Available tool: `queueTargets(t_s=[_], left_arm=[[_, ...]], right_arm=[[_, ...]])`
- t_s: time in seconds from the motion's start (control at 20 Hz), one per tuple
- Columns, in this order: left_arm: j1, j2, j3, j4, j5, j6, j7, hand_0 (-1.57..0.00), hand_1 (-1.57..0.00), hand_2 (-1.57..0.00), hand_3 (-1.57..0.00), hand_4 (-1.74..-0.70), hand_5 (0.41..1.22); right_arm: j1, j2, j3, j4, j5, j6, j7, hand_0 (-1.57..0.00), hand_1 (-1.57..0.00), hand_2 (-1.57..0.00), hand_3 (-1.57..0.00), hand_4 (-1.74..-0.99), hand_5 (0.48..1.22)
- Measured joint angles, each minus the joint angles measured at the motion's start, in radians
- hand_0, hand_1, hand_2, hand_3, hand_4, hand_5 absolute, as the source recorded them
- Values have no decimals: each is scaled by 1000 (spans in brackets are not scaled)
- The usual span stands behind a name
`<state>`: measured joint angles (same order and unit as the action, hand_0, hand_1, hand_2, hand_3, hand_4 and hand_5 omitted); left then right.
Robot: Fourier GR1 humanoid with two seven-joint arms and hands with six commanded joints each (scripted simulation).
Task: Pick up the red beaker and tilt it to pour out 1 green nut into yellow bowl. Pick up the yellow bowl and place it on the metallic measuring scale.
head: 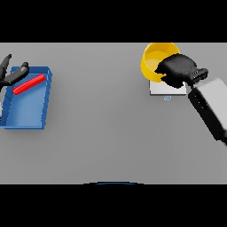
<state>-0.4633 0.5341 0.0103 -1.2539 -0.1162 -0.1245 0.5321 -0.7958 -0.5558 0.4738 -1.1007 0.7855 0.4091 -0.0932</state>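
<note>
A: What lies nearest on the grey table [102,133]?

B: Bare surface, mostly. The first thing met is the right arm [212,108], white and grey, which comes in from the right edge and slants up and leftward toward the far right corner.

A: And the hand at its end?

B: The right hand [175,71] is dark and bunched, its back turned to the viewer. Its fingers curl round the near right rim of the yellow bowl [156,60], closed upon it in a firm grasp.

A: Where does the bowl sit?

B: Over the far part of the metallic measuring scale [162,90], a pale flat square with a small mark at its near edge. The bowl looks tilted, its open mouth facing partly to the viewer; whether its base touches the scale cannot be told. Its inside shows plain yellow, and no nut can be made out there.

A: The other side?

B: At the left lies a blue tray [26,108]. In its far part the red beaker [29,84] lies on its side, aslant, looking like a slim red bar. The left hand [12,74] shows at the far left edge, its fingers spread loosely and holding nothing, one fingertip close to the beaker's far end.
</note>
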Motion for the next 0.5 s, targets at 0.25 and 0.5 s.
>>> queueTargets(t_s=[0.25, 0.5], left_arm=[[-1, -2, -2, -10, -6, 11, 21, 1, 1, 1, 1, -863, 784], [-15, -6, -13, 12, -21, 10, 34, 1, 1, 1, 1, -859, 807]], right_arm=[[-22, 14, -22, 174, 12, -77, -18, -1570, -1571, -1475, -1206, -1741, 1221], [-33, 51, -27, 282, 10, -113, -32, -1571, -1571, -1390, -1361, -1741, 1221]])
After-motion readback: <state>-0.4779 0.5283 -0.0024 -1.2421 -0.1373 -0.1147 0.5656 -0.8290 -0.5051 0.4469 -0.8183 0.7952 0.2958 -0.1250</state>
